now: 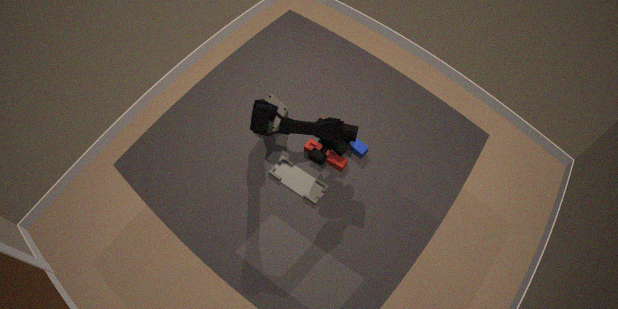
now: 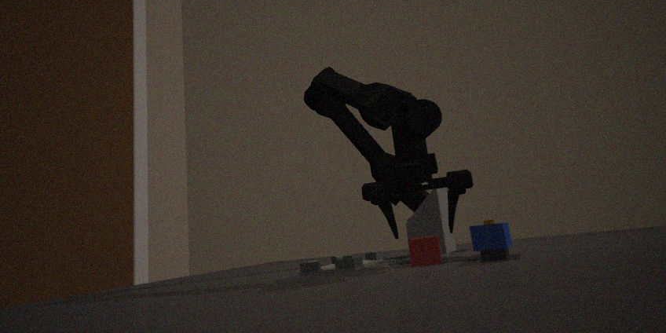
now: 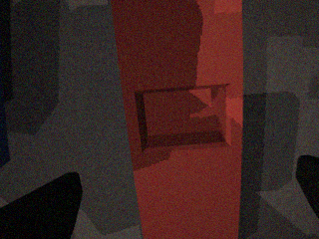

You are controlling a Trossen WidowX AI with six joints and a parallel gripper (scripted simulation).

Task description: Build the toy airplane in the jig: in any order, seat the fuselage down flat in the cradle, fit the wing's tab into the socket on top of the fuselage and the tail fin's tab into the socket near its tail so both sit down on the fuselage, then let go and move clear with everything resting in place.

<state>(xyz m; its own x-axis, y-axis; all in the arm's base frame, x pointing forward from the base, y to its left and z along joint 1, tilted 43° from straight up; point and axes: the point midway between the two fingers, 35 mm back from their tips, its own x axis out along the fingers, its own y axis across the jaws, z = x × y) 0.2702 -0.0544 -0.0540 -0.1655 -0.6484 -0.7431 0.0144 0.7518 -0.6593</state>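
Observation:
The red fuselage (image 1: 336, 159) (image 2: 424, 250) (image 3: 186, 199) lies on the mat beside the jig, outside its cradle; an empty rectangular socket shows in its top. My gripper (image 2: 424, 235) (image 3: 189, 175) is open and empty, pointing down low over the fuselage, with a finger on either side. The fingertips look slightly above its top. The blue wing (image 1: 358, 148) (image 2: 489, 236) lies right of the fuselage, partly covered by the arm in the top view. The orange tail fin (image 2: 488, 221) just shows behind the wing; the arm hides it in the top view. The pale jig (image 1: 299, 180) (image 2: 345, 262) holds no part.
The arm's grey base mount (image 1: 280, 108) (image 2: 422, 225) stands behind the fuselage. The dark mat (image 1: 412, 167) lies under everything, with the tan table (image 1: 511, 202) around it. Raised corner walls stand on the jig. The arm's shadow falls across the mat past the jig.

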